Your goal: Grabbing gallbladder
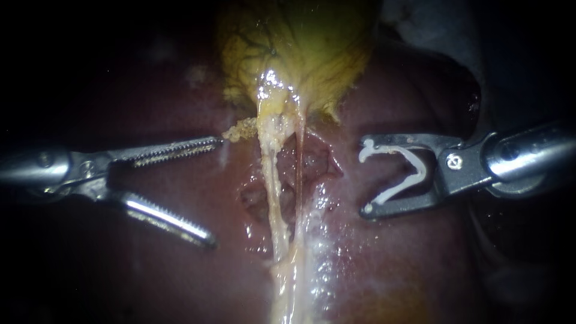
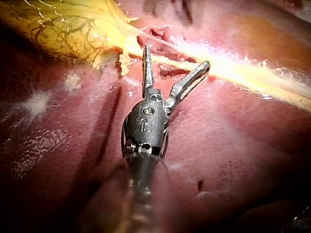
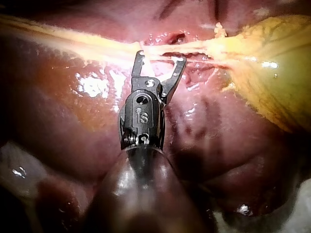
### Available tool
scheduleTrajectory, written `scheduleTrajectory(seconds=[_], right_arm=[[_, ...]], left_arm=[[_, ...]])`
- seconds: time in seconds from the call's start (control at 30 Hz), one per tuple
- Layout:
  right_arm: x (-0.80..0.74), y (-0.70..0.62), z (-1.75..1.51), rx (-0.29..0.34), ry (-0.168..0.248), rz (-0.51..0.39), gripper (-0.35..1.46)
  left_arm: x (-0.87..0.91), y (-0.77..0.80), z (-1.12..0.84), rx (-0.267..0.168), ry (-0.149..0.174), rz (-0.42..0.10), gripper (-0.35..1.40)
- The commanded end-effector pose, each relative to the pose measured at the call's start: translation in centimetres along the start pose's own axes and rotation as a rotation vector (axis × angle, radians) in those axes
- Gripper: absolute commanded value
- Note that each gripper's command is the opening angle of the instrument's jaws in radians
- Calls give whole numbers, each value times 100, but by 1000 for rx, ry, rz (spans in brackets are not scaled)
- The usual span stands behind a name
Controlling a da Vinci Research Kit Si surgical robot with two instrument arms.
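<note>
The gallbladder (image 1: 294,54) lies far and right of the left instrument (image 1: 215,192), whose spread end effector nearly touches its neck. The right instrument (image 1: 364,177), pinching a clip (image 1: 420,170), stands further off.

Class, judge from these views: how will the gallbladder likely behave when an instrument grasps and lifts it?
The gallbladder looks soft and sac-like, so it will probably fold and stretch, not lift stiffly. Its wet glints suggest slipperiness. The thin, veined wall may tear if gripped hard.

The gallbladder (image 1: 294,48), cut off by the endoscope view's top edge; the pale tube (image 1: 273,198) beneath runs past the bottom edge, blurred.
</note>
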Motion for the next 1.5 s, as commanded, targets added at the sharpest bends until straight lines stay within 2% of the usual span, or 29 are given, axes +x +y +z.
scheduleTrajectory(seconds=[0.03,0.17,0.3,0.53,0.73,0.93,1.0,1.27,1.4,1.5], right_arm=[[0,0,0,0,0,0,60],[0,0,0,0,0,0,60],[0,-1,0,0,0,0,60],[0,-1,0,1,0,0,60],[0,-1,0,1,0,0,60],[0,-1,0,0,0,0,60],[0,-1,0,0,0,0,60],[0,-1,0,0,0,0,60],[0,-1,0,0,0,0,60],[0,-1,0,0,0,0,60]], left_arm=[[0,2,0,0,0,-8,118],[4,20,0,-5,0,-36,109],[16,46,7,-13,-1,-77,98],[38,103,35,-17,1,-134,84],[56,132,59,-19,2,-161,71],[77,143,66,-24,30,-192,59],[80,143,67,-25,35,-202,49],[78,144,62,-23,56,-226,-5],[72,141,58,-23,62,-229,-30],[65,136,54,-23,62,-245,-35]])
